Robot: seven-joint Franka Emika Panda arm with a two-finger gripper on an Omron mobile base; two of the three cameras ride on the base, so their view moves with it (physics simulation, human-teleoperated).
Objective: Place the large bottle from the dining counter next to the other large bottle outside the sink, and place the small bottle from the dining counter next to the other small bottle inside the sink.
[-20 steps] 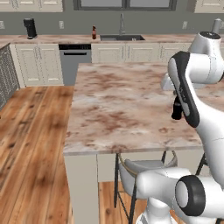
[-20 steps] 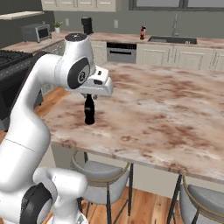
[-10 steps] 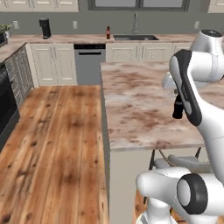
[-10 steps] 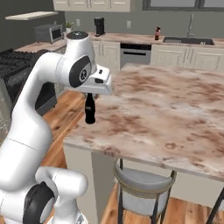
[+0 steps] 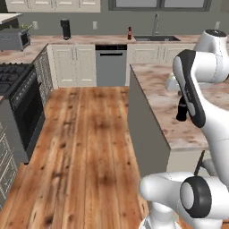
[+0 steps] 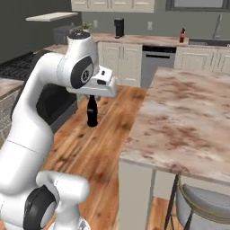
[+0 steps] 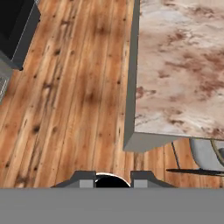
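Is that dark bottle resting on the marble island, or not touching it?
Apart. In the right base view the bottle hangs from the gripper over wooden floor, clear of the island.

Even, shadowless light; slightly soft render

Gripper [image 6: 92, 96] clamped on neck of bottle [image 6: 91, 113], upright above wood floor [image 6: 99, 143], left of counter [image 6: 188, 117].
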